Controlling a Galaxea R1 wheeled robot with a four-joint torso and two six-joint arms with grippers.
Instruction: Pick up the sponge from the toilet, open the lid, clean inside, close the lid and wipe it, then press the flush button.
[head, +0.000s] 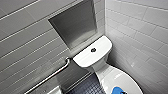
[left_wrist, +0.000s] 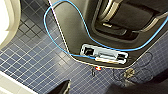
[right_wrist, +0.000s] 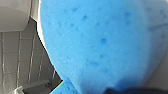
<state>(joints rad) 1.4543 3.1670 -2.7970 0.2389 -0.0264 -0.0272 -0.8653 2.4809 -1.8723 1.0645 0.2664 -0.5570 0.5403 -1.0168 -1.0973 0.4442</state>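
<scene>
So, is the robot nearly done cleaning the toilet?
Nothing looks finished yet. The sponge is at the lid's near edge and looks huge in the right wrist view, so that arm is right at it. It is gripped. The lid is down, and nothing is near the button.

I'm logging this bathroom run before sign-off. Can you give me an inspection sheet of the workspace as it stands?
Surface: lid shut, white and glossy.
Job's things: sponge at the lid's near part, whether it touches cannot be told; toilet; dark flush button on the tank top.
Clutter: tangle of thin cable with a small object on the floor by the robot's base.
Grippers: right closed on the sponge, left empty.
Cables: blue cable loops over the robot's base.
Surroundings: white wall tiles, recessed niche, grab bar, dark blue mosaic floor.
</scene>
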